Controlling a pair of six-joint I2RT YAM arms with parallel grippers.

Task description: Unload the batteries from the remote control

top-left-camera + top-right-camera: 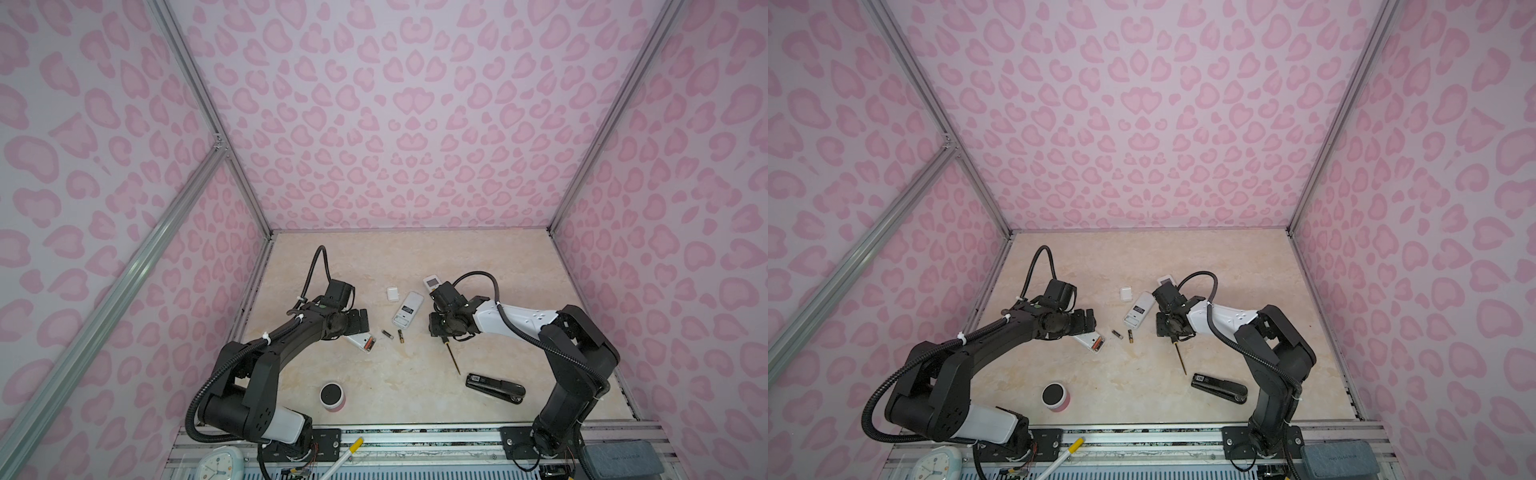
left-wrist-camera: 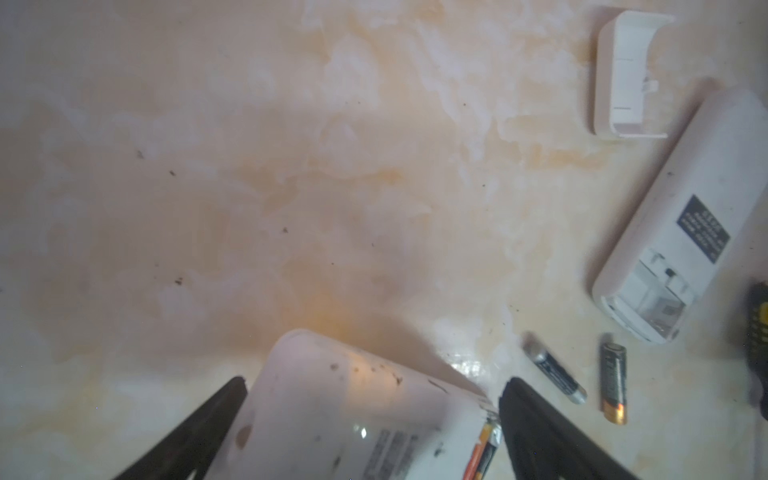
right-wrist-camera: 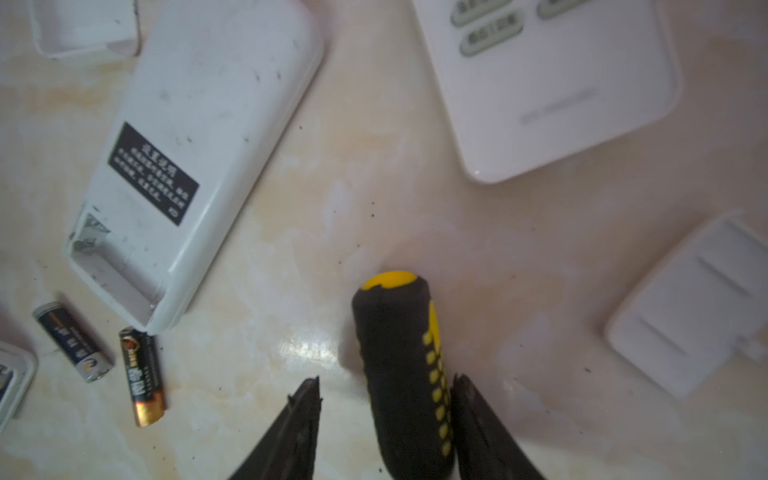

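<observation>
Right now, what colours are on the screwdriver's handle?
Black with yellow dots and cap, clearest in the right wrist view: screwdriver.

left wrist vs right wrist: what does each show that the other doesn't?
Left wrist only: the left gripper open astride a white remote with a battery still inside.
Right wrist only: the right gripper around the screwdriver handle, a buttoned remote.
Both: two loose batteries, the emptied remote, a cover.
</observation>
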